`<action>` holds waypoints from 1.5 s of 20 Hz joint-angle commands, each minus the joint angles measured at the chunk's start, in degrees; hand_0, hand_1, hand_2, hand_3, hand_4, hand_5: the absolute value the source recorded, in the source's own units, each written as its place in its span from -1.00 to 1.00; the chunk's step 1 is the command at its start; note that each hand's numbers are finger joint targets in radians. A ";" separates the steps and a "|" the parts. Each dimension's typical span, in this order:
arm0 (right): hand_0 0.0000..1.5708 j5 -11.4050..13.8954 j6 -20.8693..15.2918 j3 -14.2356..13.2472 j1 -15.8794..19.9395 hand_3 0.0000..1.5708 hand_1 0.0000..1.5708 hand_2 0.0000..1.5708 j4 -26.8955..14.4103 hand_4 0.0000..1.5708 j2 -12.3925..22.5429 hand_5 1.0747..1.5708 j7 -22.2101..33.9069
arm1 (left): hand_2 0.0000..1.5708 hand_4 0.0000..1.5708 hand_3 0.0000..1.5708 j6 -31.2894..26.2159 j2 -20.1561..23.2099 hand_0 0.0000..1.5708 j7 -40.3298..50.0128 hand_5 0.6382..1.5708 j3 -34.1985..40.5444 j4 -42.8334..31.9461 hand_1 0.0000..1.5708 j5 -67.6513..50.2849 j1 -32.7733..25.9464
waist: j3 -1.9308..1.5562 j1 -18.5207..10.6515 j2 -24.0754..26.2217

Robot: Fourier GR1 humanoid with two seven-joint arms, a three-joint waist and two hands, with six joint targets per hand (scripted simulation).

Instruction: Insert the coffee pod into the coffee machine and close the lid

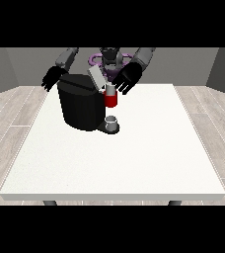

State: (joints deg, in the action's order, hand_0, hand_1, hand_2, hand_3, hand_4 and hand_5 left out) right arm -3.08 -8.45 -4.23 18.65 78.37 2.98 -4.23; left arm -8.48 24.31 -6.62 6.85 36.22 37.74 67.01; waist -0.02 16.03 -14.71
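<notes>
Coffee machine [82, 106] near table's far edge, lid [96, 76] up. Hand at view's right [126, 79] at red thing at the machine [110, 100]; fingers spread, hold can't tell. Pod not plainly visible. Grey cup [112, 121] on base. Watch: your hand may bump lid or cup.

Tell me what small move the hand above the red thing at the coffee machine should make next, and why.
Probably lower the hand at the view's right a little toward the raised lid of the coffee machine. The lid still stands tilted up, and this hand hovers just beside it, above the red thing at the machine. Whether a pod is already in cannot be seen.
</notes>
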 commanded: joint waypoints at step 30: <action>-1.00 0.61 -1.90 -0.19 1.05 -1.00 -1.00 -1.00 -0.88 -0.47 -0.28 1.00 0.57 | -0.52 -1.00 -0.86 -3.64 2.22 -1.00 -3.72 1.00 -3.24 -1.38 -1.00 5.15 0.58 | 0.00 -0.44 -0.86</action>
State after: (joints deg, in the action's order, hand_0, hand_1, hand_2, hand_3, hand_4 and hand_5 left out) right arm -2.57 -9.80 -4.15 19.72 77.93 2.86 -3.43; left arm -9.83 25.27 -9.22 5.31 35.28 41.24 67.50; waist -0.10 15.64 -15.30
